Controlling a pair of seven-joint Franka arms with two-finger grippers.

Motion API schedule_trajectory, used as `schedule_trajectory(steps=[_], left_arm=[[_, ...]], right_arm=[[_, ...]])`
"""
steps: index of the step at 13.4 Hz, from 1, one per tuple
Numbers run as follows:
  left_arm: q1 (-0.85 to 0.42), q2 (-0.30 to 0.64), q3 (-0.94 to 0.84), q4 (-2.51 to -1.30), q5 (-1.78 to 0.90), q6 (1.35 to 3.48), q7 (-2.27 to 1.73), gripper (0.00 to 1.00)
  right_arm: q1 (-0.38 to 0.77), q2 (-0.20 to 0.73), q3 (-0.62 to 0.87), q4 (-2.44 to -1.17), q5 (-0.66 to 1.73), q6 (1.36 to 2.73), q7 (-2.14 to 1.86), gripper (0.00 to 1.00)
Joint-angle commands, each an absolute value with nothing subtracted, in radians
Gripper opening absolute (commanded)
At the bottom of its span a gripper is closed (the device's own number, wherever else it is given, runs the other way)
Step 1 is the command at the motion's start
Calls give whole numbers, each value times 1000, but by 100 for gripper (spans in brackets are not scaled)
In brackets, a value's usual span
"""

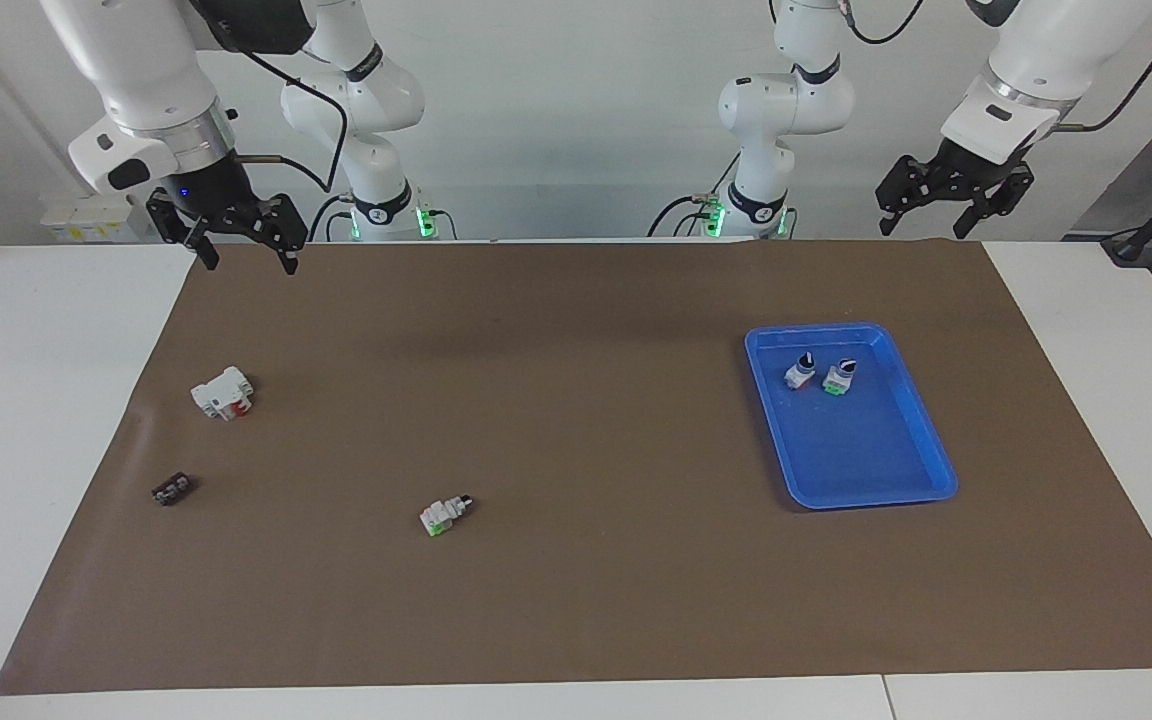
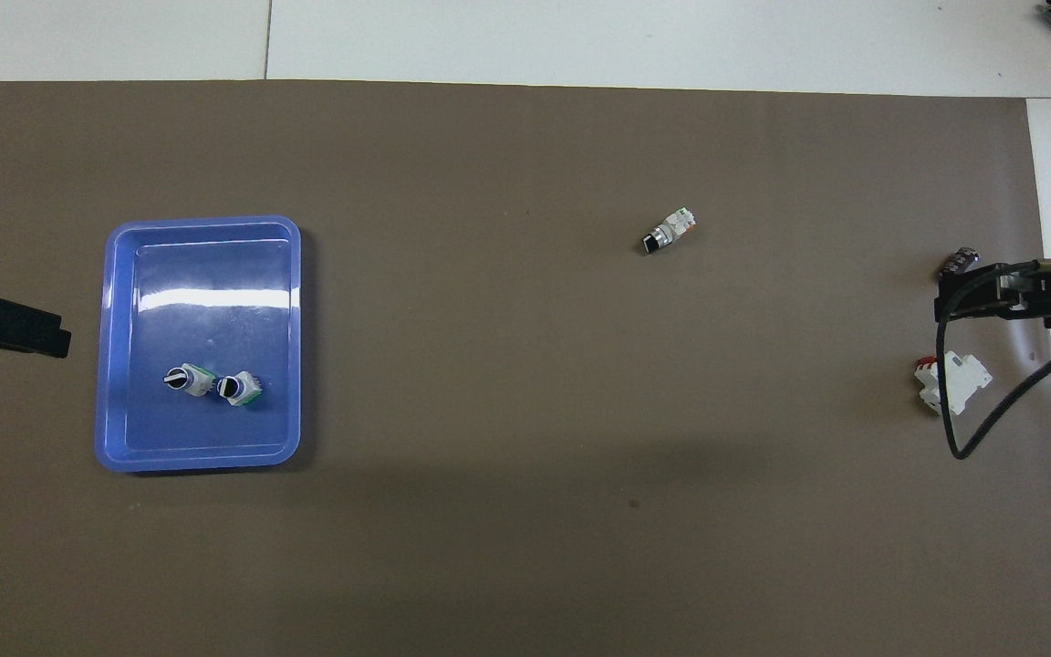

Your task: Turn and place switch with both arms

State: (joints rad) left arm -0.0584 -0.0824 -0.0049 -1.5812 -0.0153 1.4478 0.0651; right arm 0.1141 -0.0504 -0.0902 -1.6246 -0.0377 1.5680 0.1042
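Facing view, upper left of frame: the right gripper (image 1: 243,243) hangs raised with fingers spread and empty. At lower centre, the white-grey selector switch (image 1: 446,514) with green end and black knob lies on its side on the brown mat (image 1: 576,600). Right of centre sits the blue plastic tray (image 1: 926,455), holding two upright switches (image 1: 821,375). At upper right, the left gripper (image 1: 926,212) hangs raised, fingers spread and empty.
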Motion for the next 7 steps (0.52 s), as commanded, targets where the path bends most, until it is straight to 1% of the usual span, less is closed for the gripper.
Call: schedule_trajectory(steps=[1,5,7], left_arm=[[-49,-112,-9,-1615,-2,1462,72,100],[-51,-110,-9,-1615,-2,1463,72,100],[-51,-112,-9,-1617,-2,1463,72,100]], right_arm=[[112,-61,-89,-1637,-51,1572,92,100],[103,-84,-94,-1632,-35,1574,81,100],[120,-89,-86,-1631,-38,1575,80,100]])
